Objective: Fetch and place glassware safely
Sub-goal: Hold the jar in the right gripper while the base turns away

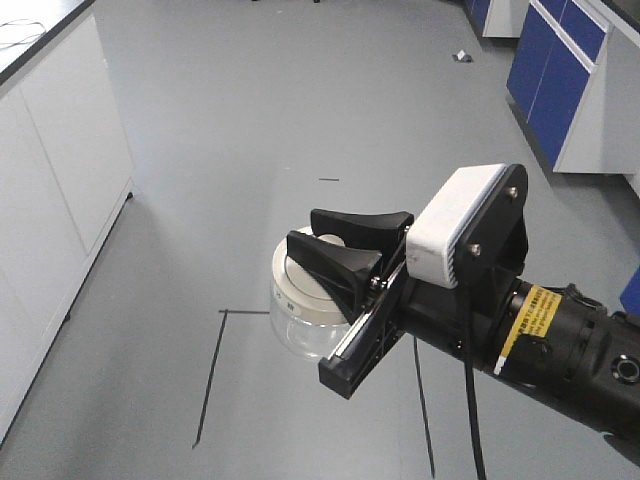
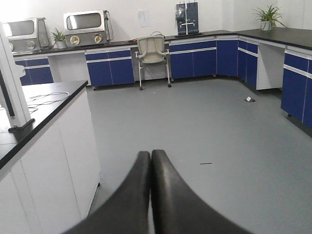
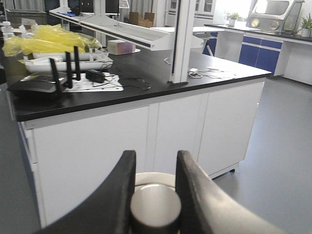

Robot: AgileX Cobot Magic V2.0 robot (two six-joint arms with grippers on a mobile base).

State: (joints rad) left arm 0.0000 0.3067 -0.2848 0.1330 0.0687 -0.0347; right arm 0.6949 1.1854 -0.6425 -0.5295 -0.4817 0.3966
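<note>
The pale grey laboratory floor lies below everything. The long white bench with a black worktop stands ahead of my right wrist camera, well apart from what I carry. My black right arm reaches in from the lower right of the front view. At its end my right gripper is narrowed onto the small squat clear glass jar with a round cream-white lid, which it holds in the air over bare floor with nothing under it.

My two black fingers press on either side of the lid's central knob, not on the glass. My left gripper is empty, its fingers pressed together tip to tip, pointing out across the open room.

I judge the jar light, stiff and brittle, with smooth walls that would slip under hard pads and shatter if it fell on this floor. The knob is a small, rounded purchase. The glass body hangs below a lid that I cannot see to be fastened, so I count the lid joint as the weak point. A hold around the body under the lid rim, or support under the base, would be surer.

The jar sits about upright: knob up, base down, with the lid top tipped slightly towards the front camera. It is wider than it is tall, so it has no real long axis. Its axis of symmetry runs near vertical through the knob, and my fingers cross it from the side.
</note>
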